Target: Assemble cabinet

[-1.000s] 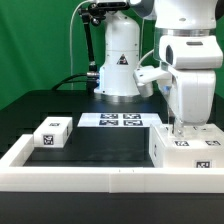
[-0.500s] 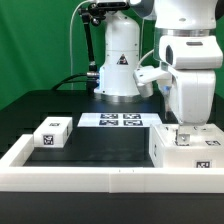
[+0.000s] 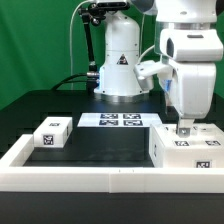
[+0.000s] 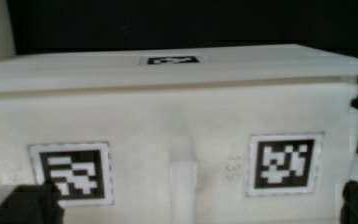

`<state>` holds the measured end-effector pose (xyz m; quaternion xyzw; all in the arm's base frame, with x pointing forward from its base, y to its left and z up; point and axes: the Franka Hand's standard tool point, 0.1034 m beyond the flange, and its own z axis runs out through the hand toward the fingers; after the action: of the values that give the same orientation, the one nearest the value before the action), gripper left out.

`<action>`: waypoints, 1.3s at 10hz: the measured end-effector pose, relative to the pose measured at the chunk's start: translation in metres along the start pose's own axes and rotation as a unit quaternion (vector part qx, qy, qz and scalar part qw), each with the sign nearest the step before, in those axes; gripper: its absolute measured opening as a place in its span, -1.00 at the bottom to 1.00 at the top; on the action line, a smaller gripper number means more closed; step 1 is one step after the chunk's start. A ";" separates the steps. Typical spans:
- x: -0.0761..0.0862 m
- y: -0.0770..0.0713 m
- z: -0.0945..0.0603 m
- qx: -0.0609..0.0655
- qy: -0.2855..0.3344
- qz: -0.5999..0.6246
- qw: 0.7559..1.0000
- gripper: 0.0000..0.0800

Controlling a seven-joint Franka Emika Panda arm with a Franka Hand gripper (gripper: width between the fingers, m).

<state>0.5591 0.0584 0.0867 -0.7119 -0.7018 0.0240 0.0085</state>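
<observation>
The cabinet [image 3: 182,150] is a large white box with tag markers, lying at the exterior view's right against the front rail. My gripper [image 3: 184,129] hangs right over its top face, fingers pointing down. In the wrist view the cabinet [image 4: 176,100] fills the picture, with two tags on the near face and one on the far edge. The gripper [image 4: 194,203] is open: one dark fingertip [image 4: 23,205] shows at each side edge, wide apart, with the cabinet face between them. I cannot tell whether they touch it.
A small white block [image 3: 51,133] with tags lies at the exterior view's left on the black mat. The marker board [image 3: 120,120] lies at the back centre. A white rail [image 3: 90,178] borders the front and sides. The robot base [image 3: 119,60] stands behind.
The gripper has risen a little away from the cabinet's top. The cabinet and the small block have not moved.
</observation>
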 end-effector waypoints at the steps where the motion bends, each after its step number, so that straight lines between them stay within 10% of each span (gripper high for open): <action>1: -0.002 -0.007 -0.008 -0.002 -0.004 0.014 1.000 0.99; 8: -0.003 -0.016 -0.005 -0.001 0.002 0.182 0.983 0.99; 13: 0.011 -0.026 0.002 0.000 0.027 0.494 0.869 0.99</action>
<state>0.5329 0.0697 0.0853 -0.9661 -0.2576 0.0058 0.0150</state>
